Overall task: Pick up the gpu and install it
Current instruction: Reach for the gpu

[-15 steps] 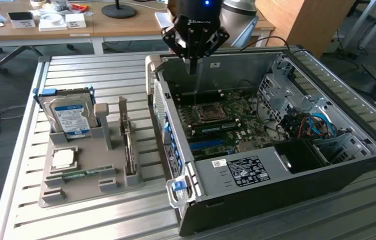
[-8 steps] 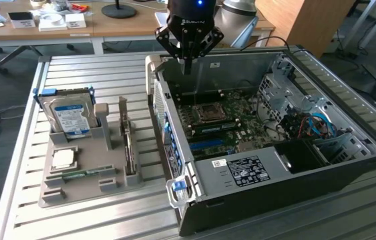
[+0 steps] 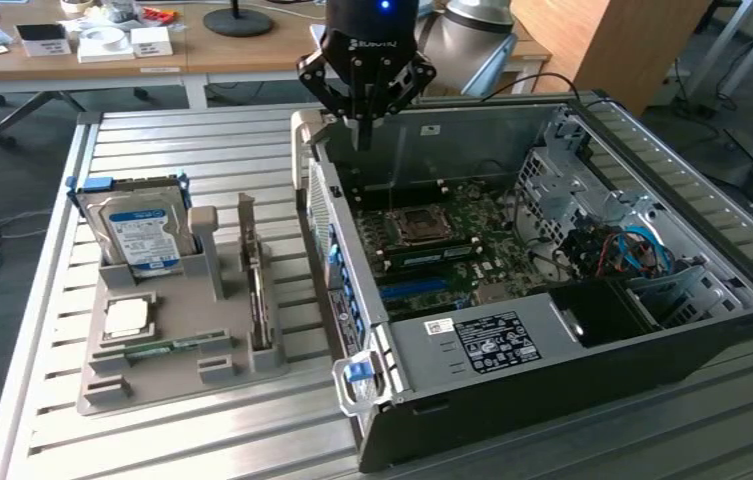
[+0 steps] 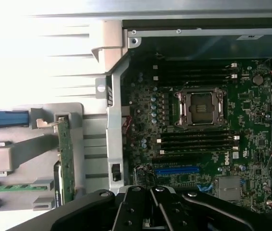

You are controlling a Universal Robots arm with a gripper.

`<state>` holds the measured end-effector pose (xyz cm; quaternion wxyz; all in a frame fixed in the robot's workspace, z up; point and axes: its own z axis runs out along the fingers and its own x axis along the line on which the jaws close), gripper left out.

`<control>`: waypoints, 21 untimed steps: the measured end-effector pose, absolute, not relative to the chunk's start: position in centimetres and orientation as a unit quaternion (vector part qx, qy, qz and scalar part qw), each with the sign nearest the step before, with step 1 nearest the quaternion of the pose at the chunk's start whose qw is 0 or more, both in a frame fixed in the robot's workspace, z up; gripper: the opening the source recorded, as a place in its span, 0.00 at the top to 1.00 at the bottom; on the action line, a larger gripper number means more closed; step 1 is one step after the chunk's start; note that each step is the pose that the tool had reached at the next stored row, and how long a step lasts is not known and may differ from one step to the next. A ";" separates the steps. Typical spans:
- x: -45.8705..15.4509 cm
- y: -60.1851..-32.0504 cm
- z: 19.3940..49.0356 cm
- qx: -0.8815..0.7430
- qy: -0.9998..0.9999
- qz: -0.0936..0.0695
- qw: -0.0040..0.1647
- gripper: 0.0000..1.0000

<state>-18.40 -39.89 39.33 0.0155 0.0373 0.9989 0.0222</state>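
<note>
A: Quick one. Where's your claw [image 3: 363, 132]?

B: You have it hanging over the open computer case [image 3: 696, 330], above the far end of the case wall that faces the holder tray [image 3: 176, 385]. Fingers pressed together, nothing between them.

A: And the gpu [image 3: 255, 285]?

B: Not picked up. It stands on its edge in a slot of the tray, on the slatted surface [image 3: 149, 440], just beside that same case wall. It's a thin green board, and the silver bracket is at the far end as far as I can tell.

A: Which way from your claw?

B: Toward the exterior view's left, nearer that camera, and lower down. The case wall stands between the two. They're well apart, no contact.

A: Long axis?

B: It runs far to near in the exterior view, roughly parallel to the case wall. The card's thin top edge faces up.

A: Neighbours you could confuse it with?

B: The hard drive [image 3: 143, 230] is upright in the same tray, further to the exterior view's left. The memory stick [image 3: 163, 348] stands on its long edge in front of it. Both sit apart from the card.

A: Inside the case?

B: The motherboard [image 3: 483, 250] is exposed and its blue slot [image 3: 416, 292] looks empty. I'd judge the install not started. You've got one arm, so no choice of side.
</note>
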 end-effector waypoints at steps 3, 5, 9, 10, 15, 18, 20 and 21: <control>-19.0 -39.9 39.3 0.037 0.999 0.022 0.016 0.89; -19.4 -39.9 39.3 0.037 0.999 0.022 0.016 0.89; -20.2 -39.9 39.3 0.037 0.999 0.022 0.017 0.89; -20.4 -39.9 39.3 0.037 0.999 0.022 0.017 0.89; -21.3 -39.9 39.3 0.037 0.999 0.022 0.018 0.89; -22.0 -39.9 39.3 0.037 0.999 0.022 0.019 0.89; -22.4 -39.9 39.3 0.037 0.999 0.022 0.019 0.89; -22.6 -39.9 39.3 0.037 0.999 0.022 0.019 0.89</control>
